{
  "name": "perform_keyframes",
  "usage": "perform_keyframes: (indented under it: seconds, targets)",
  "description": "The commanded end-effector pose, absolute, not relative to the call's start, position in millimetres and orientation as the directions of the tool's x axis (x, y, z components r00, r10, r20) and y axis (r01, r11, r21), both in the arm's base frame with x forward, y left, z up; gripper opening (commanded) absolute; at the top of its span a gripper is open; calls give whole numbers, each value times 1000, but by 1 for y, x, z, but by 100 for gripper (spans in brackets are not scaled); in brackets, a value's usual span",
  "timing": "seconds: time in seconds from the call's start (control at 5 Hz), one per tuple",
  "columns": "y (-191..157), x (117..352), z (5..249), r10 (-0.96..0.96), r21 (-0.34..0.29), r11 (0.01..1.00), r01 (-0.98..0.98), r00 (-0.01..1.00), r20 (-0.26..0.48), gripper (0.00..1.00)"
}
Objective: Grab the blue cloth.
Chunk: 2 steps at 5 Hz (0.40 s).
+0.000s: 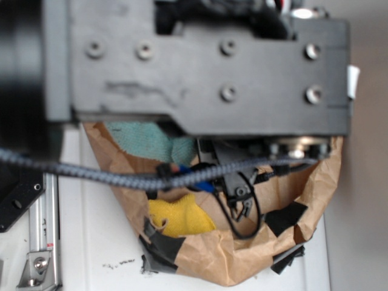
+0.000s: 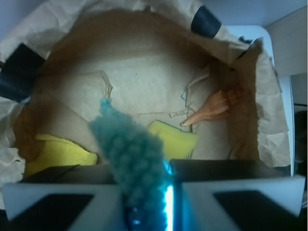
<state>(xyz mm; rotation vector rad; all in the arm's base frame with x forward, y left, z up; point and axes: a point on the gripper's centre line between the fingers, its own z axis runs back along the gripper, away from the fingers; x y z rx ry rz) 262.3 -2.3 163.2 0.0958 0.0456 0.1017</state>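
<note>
Blue cloth point(image 2: 134, 159) pinched between jaws, one yellow sponge point(image 2: 174, 139)

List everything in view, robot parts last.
blue cloth: 1, light blue-teal, clamped between the fingers, hanging into the bag.
yellow cloth: 1, yellow, bag floor, left in the wrist view.
sponge: 1, yellow, bag floor, right of the blue cloth.
orange item: 1, orange, bag floor near the right wall; too blurred to identify.
paper bag: 1, brown, open, on the white surface.
tape: several black patches on the bag's rim.
gripper: 1, grey, shut on the blue cloth.
arm: 1, black, above the bag.
</note>
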Motion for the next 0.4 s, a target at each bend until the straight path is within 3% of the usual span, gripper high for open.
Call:
perform_keyframes:
  seconds: [0.0, 0.2]
  targets:
    - [-2, 269, 180, 74, 94, 993, -76, 997, 22, 0]
    - [-8, 266, 184, 118, 126, 985, -120, 993, 22, 0]
